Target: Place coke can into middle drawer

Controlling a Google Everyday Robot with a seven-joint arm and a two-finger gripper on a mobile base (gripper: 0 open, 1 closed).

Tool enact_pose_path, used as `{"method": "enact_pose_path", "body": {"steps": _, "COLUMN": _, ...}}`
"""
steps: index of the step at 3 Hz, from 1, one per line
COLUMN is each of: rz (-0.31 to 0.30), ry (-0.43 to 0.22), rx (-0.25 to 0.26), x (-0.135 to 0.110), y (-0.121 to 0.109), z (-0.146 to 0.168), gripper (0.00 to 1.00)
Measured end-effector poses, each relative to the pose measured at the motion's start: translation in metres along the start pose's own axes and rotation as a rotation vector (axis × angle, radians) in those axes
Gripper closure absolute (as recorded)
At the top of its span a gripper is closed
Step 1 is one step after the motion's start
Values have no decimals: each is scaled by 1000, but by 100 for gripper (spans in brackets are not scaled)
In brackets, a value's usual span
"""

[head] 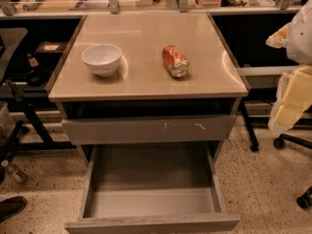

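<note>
Speckled pale floor (pixel 263 179) under all, room dim and warm-lit. Grey cabinet (pixel 69 112) at centre, facing the camera. Beige top (pixel 141 33), glossy, with soft glare patches, carrying two items well apart. Cluttered bench (pixel 58 3) across the back, metal posts rising from it. Middle drawer (pixel 151 224) pulled far out at the bottom of the view, low side walls, plain front, flat grey floor fully exposed. Scratched drawer front (pixel 122 129) directly above it, pushed in, white marks right of centre, a dark slot between it and the top. Black desk legs (pixel 29 116) to the left. Chair casters (pixel 280 142) to the right on the floor. Gripper (pixel 292 99) at the right edge, pale yellow and white, partly cut off, level with the top's right side and well apart from everything on it; open. White bowl (pixel 101 58) upright on the left half of the top, interior plain white. Can (pixel 175 61) lying on its side on the right half of the top, silver end toward the camera, red-orange with white markings, dented; above and behind the open drawer, with the top's front edge and the scratched front between. Dark shoe (pixel 10 207) at lower left. Small bottle (pixel 13 172) on the floor just above it.
</note>
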State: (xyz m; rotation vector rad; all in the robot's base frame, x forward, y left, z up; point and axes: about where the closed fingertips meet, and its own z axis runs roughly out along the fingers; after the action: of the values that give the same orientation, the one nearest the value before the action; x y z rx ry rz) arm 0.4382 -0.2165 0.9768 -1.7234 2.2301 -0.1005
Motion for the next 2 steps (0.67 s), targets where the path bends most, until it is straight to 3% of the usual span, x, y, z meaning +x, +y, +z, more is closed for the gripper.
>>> {"method": "enact_pose_path", "body": {"steps": 1, "rz": 0, "ry": 0, "rx": 0, "x": 0, "y": 0, "z": 0, "gripper": 0}}
{"method": "enact_pose_path", "body": {"steps": 2, "rz": 45, "ry": 49, "rx": 1, "x": -3, "y": -15, "z": 13, "gripper": 0}}
